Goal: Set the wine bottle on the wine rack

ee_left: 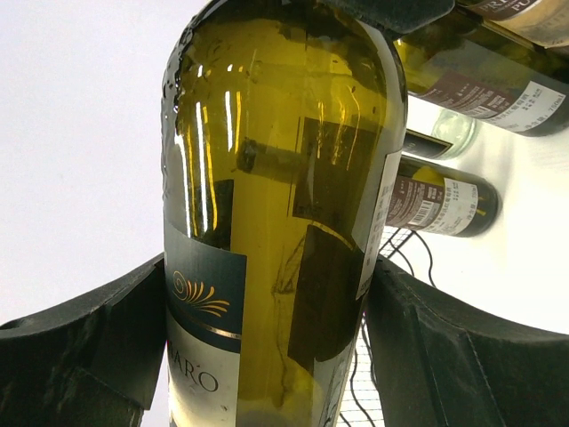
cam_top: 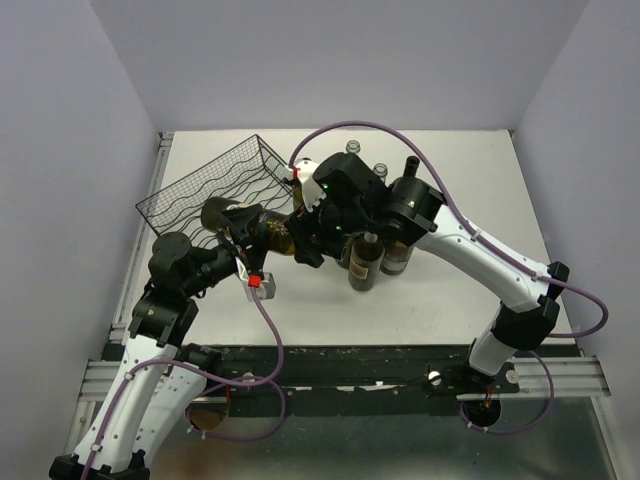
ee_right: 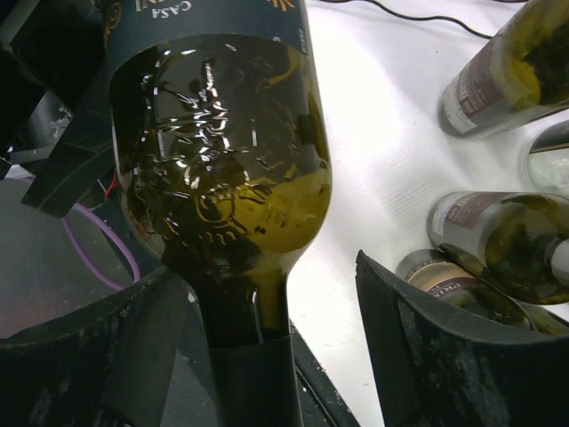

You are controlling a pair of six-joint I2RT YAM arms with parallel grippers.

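Observation:
The wine bottle [cam_top: 272, 233] is olive-green glass with a dark and white label. It lies roughly level above the table, just in front of the black wire wine rack [cam_top: 222, 183]. My left gripper [cam_top: 240, 240] is shut on the bottle's body [ee_left: 267, 178], with both pads [ee_left: 98, 347] pressed against the glass. My right gripper [cam_top: 306, 243] is open around the bottle's neck [ee_right: 253, 347]. Its left finger sits close to the neck and its right finger [ee_right: 436, 356] stands well apart. Rack wires [ee_left: 411, 258] show behind the bottle in the left wrist view.
Two dark bottles [cam_top: 365, 265] [cam_top: 396, 256] stand just right of the grippers, under the right arm. Two more bottle tops [cam_top: 352, 148] [cam_top: 380, 170] show behind it. Several labelled bottles [ee_right: 498, 240] lie to the right in the right wrist view. The table's near edge [cam_top: 330, 345] has a dark rail.

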